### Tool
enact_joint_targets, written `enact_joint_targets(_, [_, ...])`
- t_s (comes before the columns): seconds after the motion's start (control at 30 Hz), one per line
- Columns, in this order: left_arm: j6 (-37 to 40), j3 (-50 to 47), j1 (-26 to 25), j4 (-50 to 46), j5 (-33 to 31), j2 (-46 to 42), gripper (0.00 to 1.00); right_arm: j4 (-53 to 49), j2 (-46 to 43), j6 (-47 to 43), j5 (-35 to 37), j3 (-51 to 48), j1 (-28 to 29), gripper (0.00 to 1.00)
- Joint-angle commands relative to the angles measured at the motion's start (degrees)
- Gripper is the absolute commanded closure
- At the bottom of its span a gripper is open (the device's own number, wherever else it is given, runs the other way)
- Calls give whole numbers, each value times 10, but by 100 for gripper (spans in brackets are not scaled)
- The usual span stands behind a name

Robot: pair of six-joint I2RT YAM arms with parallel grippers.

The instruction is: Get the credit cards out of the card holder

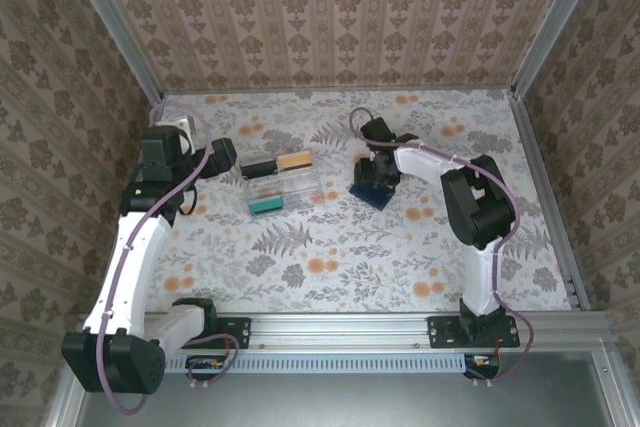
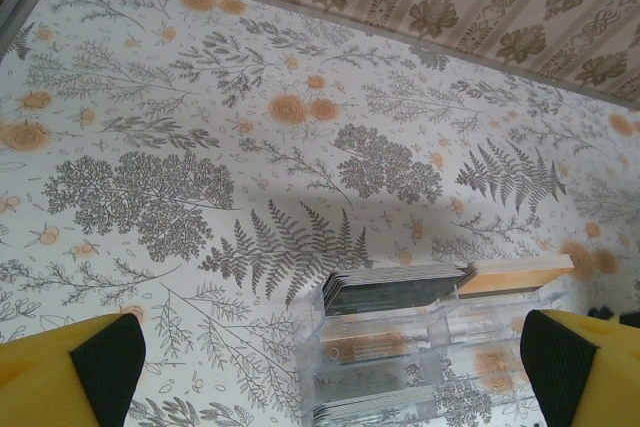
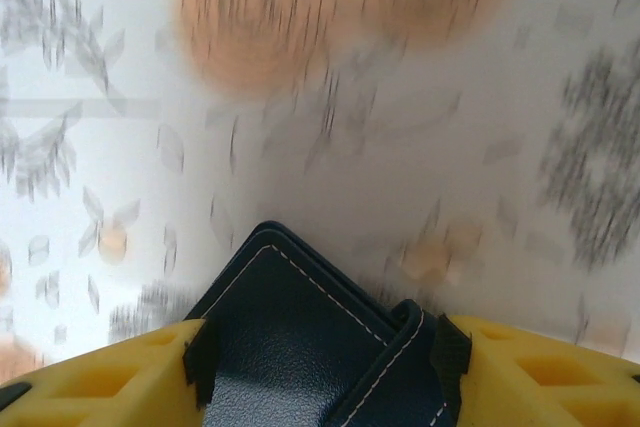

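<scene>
One card holder (image 1: 376,195), dark navy with pale stitching, is seen lying on the floral table (image 1: 330,267), at about 2 o'clock from the table's centre. The right gripper (image 1: 377,171) is set down over it. In the right wrist view its two black pads (image 3: 195,362) are pressed against opposite edges of the card holder, so the jaws are partly closed and clamped on it.

One clear plastic tray (image 1: 300,192) is placed at 9 o'clock from the card holder, well apart from it. The credit cards (image 2: 400,289) are found along the tray's 12 o'clock edge in two lots. One is a black stack (image 1: 262,167). The other, just beside it at 3 o'clock, is a tan-orange stack (image 2: 515,275). The cards within each lot cannot be counted. One teal block (image 1: 267,204) is lodged in the tray's 7 o'clock corner.

The left gripper (image 1: 230,157) is poised at 10 o'clock from the tray. Its two yellow fingers (image 2: 105,362) are spread fully wide, and nothing is held.
</scene>
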Motion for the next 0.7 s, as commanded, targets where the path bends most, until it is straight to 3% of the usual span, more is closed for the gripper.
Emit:
enact_joint_targets(0.0, [10, -12, -3, 11, 11, -25, 0, -26, -36, 62, 10, -75, 30, 39])
enact_joint_targets(0.23, [10, -28, -7, 16, 25, -33, 0, 5, -123, 215, -4, -174, 110, 40])
enact_joint_targets(0.43, [28, -27, -26, 14, 27, -30, 0, -18, -155, 316, 9, -155, 170, 37])
enact_joint_targets(0.57, [18, -30, -54, 5, 7, -38, 0, -65, -178, 333, 19, -126, 196, 38])
enact_joint_targets(0.67, [6, -37, -81, 5, 9, -47, 0, -137, -188, 281, 66, -85, 213, 37])
